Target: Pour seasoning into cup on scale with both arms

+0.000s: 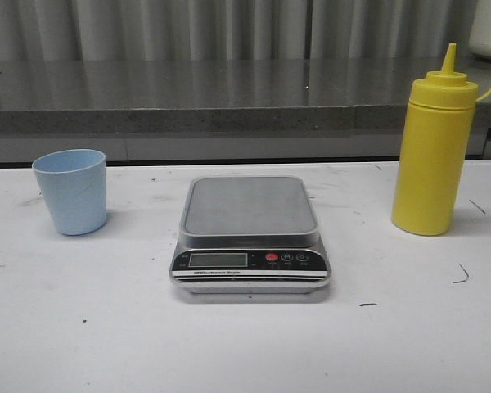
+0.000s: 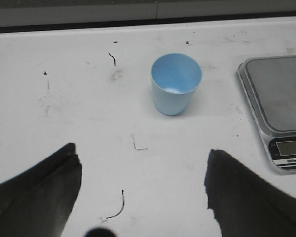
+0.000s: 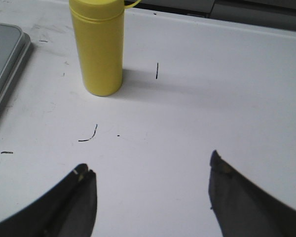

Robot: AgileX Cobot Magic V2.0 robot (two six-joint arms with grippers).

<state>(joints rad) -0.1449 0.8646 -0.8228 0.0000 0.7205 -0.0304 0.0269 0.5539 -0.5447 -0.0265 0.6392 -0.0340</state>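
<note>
The left gripper (image 2: 143,187) is held wide apart, both fingers spread above the white table (image 2: 64,108), and nothing is gripped between them. The cup (image 2: 176,84) is seen upright ahead of this gripper's gap, well apart from the fingertips and slightly toward the scale's side. The scale (image 2: 278,106) is placed beyond the cup on that same side, with its platform bare and its display toward the gripper.

The right gripper (image 3: 153,190) is likewise spread wide and is closed on nothing. The seasoning (image 3: 98,44) is found upright ahead of it, offset toward the scale's side of the gap and clear of both fingers.

In the front view, the cup (image 1: 70,191), the scale (image 1: 250,233) and the seasoning (image 1: 434,151) are set in a row, each apart from the others. Neither gripper is shown there.
</note>
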